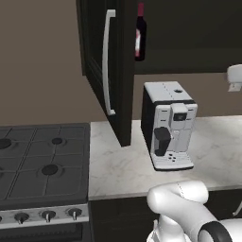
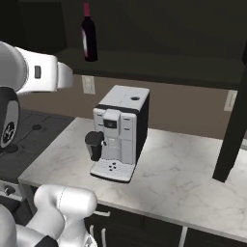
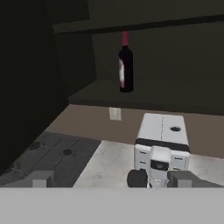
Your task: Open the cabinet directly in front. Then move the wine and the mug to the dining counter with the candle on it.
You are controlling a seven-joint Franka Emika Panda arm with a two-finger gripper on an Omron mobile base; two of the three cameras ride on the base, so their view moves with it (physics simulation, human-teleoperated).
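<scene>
- Pincer (image 3: 109, 179) jaws stand spread to their widest, with nothing between the two finger tips (image 3: 40, 179).
- Ahead of the pincer and above it, the wine (image 3: 125, 63) stands upright on the bottom shelf of the cabinet (image 3: 144, 96), well apart from the fingers.
- That cabinet's doors are swung open; the left door (image 1: 108, 66) with its pale bar handle (image 1: 108, 61) hangs out over the marble counter (image 1: 123, 165), to the pincer's left.
- Below the wine and straight ahead of the pincer, a white coffee machine (image 3: 161, 153) sits on the marble counter.
- Lower left of the pincer lies a gas stove (image 3: 48, 153), joined to that counter.
- On the wall behind the coffee machine sits a pale socket (image 3: 114, 113).
</scene>
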